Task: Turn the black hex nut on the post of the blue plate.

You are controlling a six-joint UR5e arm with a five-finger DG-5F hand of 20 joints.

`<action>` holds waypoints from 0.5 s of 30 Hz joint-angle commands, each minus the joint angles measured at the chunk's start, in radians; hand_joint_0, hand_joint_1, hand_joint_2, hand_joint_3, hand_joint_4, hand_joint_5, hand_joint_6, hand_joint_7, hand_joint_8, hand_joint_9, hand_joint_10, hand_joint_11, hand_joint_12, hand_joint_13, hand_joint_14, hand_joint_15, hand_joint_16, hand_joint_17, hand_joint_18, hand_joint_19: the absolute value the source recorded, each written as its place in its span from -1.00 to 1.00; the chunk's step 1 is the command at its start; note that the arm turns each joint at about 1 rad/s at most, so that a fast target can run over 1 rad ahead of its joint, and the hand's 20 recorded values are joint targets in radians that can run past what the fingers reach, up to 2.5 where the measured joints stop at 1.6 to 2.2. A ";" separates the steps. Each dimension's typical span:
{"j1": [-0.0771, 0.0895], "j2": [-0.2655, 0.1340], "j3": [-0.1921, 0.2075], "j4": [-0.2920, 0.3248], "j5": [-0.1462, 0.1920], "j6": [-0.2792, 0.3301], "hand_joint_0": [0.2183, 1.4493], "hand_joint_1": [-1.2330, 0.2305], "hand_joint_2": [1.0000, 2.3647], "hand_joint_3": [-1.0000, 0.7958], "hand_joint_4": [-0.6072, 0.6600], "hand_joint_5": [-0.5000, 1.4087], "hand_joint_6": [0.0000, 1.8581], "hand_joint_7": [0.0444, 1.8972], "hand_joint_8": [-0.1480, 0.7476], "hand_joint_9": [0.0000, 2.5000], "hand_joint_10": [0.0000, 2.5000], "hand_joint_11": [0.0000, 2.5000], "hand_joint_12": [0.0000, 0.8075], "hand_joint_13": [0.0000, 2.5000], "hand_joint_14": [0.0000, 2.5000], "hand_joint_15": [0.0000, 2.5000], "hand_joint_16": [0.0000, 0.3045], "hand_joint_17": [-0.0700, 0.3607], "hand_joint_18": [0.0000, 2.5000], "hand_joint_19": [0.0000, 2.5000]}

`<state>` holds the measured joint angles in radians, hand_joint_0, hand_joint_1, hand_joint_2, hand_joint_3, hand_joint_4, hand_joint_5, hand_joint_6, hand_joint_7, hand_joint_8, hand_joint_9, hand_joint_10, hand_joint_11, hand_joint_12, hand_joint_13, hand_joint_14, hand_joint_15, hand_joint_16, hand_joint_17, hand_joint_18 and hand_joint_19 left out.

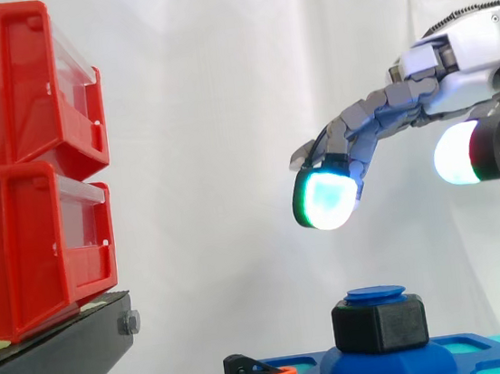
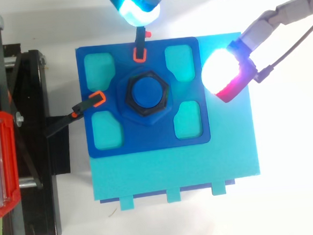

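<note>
The fingers (image 1: 366, 127) are relaxed and spread wide from the thumb, pinching nothing and touching nothing. Their cyan-green pad (image 1: 326, 198) hangs in the air, and the thumb's white and red pad (image 1: 461, 154) sits further back towards the hand (image 1: 462, 51). The black hex nut (image 1: 379, 324) lies below the fingers, well apart from them. It is seated round the blue post (image 2: 148, 91) at the middle of the blue plate (image 2: 147, 140).

From above, the cyan pad is past one edge of the plate and the white pad is over an adjacent edge. Two black clamps with orange tips (image 2: 95, 99) grip the plate, which rests on a teal surface (image 2: 176, 170). Red bins (image 1: 21, 179) sit on a black stand (image 1: 53, 366) off to the side.
</note>
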<state>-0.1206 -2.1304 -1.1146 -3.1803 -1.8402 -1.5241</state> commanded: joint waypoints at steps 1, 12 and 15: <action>0.006 0.015 -0.002 -0.024 0.027 0.022 -0.68 0.11 -1.00 -0.44 0.69 -0.61 -0.46 0.03 -0.22 -0.89 -0.56 -0.90 -0.46 -0.90 -1.00 -0.82 -0.72 -0.23 -0.95 -0.90; 0.076 0.196 -0.226 0.085 0.207 0.139 -0.65 0.10 -1.00 -0.44 0.67 -0.61 -0.46 0.04 -0.24 -0.88 -0.59 -0.87 -0.49 -0.90 -1.00 -0.82 -0.74 -0.25 -0.96 -0.90; 0.101 0.247 -0.298 0.125 0.272 0.206 -0.64 0.09 -1.00 -0.44 0.66 -0.61 -0.46 0.04 -0.24 -0.88 -0.58 -0.88 -0.49 -0.90 -1.00 -0.83 -0.74 -0.26 -0.96 -0.90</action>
<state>-0.0441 -1.9366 -1.3255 -3.1033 -1.6312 -1.3825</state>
